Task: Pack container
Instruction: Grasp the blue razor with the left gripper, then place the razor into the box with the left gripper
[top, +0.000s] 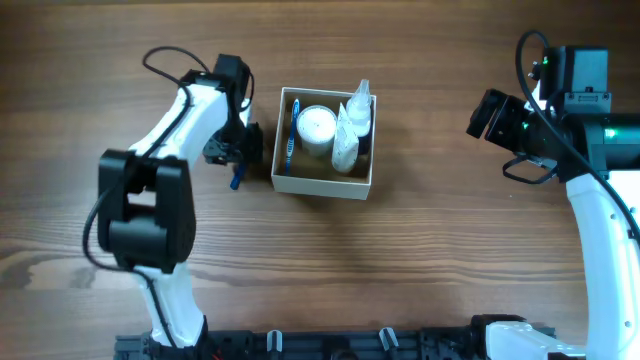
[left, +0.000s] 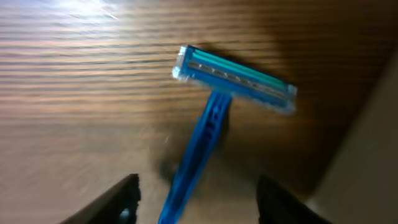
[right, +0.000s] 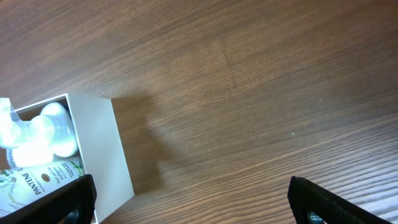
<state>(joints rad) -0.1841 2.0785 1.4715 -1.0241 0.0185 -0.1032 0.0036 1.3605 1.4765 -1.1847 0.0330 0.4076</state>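
Note:
The container (top: 322, 187), a square cardboard box with cream-white walls, stands mid-table. It holds a blue toothbrush (top: 291, 135), a round white jar (top: 316, 127), a white tube (top: 345, 147) and a clear bottle (top: 360, 108). A blue razor (left: 211, 118) lies on the wood just left of the box, its handle end showing in the overhead view (top: 236, 181). My left gripper (left: 199, 205) is open, low over the razor, with the handle between its fingers. My right gripper (right: 193, 202) is open and empty, right of the box (right: 102, 143).
The box's pale wall (left: 367, 162) stands close on the right of the left gripper. The right wrist view shows the white bottle (right: 53, 134) and a Pantene tube (right: 37, 180) inside the box. Brown wooden table (top: 430, 250) lies all round.

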